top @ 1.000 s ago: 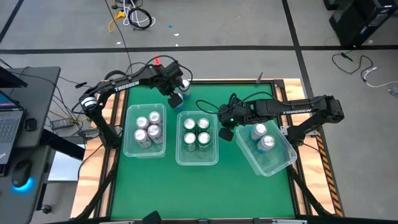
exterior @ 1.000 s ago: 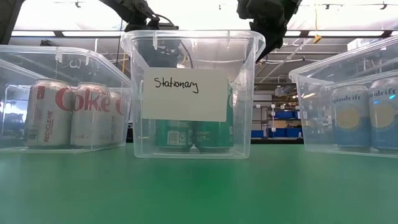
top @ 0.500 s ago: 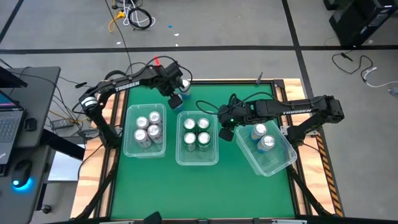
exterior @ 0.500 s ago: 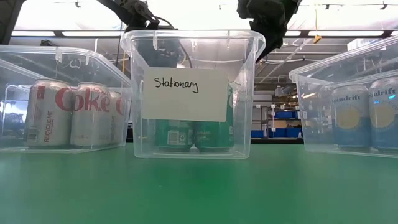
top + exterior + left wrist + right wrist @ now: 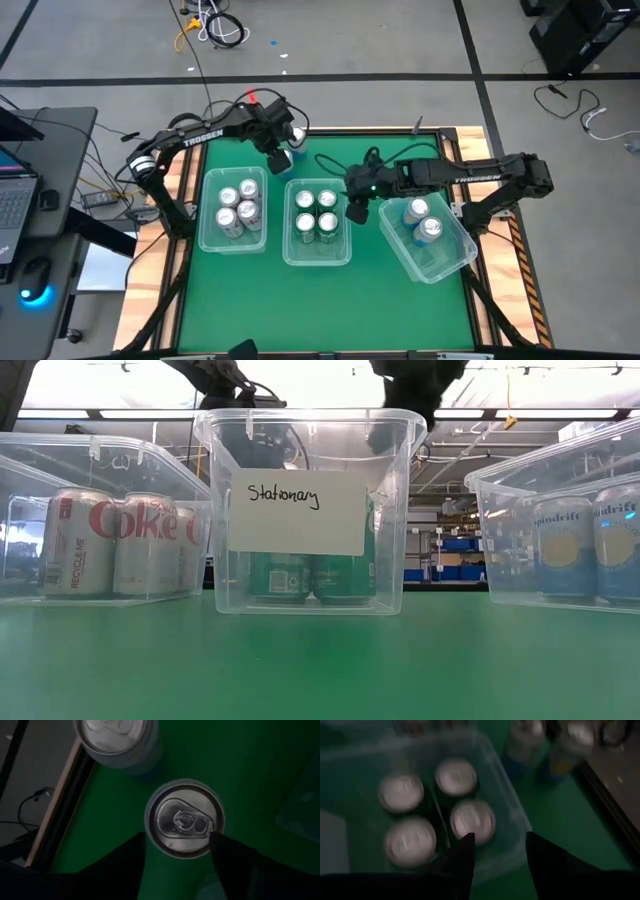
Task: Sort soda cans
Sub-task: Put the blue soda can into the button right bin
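Note:
A blue soda can stands upright on the green table near its far edge; its silver top shows in the left wrist view. A second can stands just beyond it. My left gripper is over the blue can, fingertips still above its top. My right gripper is open and empty, above the gap between the middle bin and the right bin. In the right wrist view it looks down on the middle bin's green cans. My left gripper has nothing between its two fingers, their tips above the can's top rim. The fingers come from above, pointing down. The can stands upright with its base on the table.
Three clear bins stand in a row. The left bin holds several silver Coke cans. The middle bin, labelled "Stationary", holds several green cans. The right bin, skewed, holds two blue cans. Bare green table lies toward the near edge.
My right gripper has moved toward the table's left and a little toward the far edge, opening wider.

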Action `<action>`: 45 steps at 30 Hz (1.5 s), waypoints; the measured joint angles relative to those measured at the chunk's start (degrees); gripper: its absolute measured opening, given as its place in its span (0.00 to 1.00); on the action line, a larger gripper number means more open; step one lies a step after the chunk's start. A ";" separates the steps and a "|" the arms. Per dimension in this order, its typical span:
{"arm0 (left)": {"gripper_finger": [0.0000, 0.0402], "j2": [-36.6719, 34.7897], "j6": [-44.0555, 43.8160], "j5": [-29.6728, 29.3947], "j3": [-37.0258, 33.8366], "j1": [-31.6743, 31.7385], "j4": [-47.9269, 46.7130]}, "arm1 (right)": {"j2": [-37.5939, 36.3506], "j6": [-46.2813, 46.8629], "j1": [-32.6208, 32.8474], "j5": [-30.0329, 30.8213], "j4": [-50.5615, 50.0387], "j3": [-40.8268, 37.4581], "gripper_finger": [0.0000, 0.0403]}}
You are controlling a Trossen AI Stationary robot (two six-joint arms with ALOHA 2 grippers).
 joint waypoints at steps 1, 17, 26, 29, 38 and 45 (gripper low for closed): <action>0.53 -0.17 0.02 -0.24 0.00 0.08 0.01 | 0.00 -0.98 -0.34 -0.57 2.09 -0.33 0.41; 0.03 -0.36 2.97 9.28 -3.54 5.94 4.71 | 0.02 -5.02 -10.47 -13.70 34.67 -14.49 0.45; 0.01 -0.31 4.05 13.90 -6.82 6.15 12.65 | 0.02 -4.48 -11.91 -13.79 42.77 -17.36 0.45; 0.01 -0.29 2.87 15.82 -8.19 6.17 16.94 | 0.02 -4.56 -12.37 -13.79 44.00 -17.36 0.45; 0.00 -1.42 1.49 19.29 -8.64 5.25 19.93 | 0.02 -6.07 -13.95 -13.87 44.40 -17.31 0.45; 0.00 -6.47 3.33 13.28 -7.66 5.73 12.91 | 0.02 -6.07 -14.91 -13.88 43.84 -17.31 0.45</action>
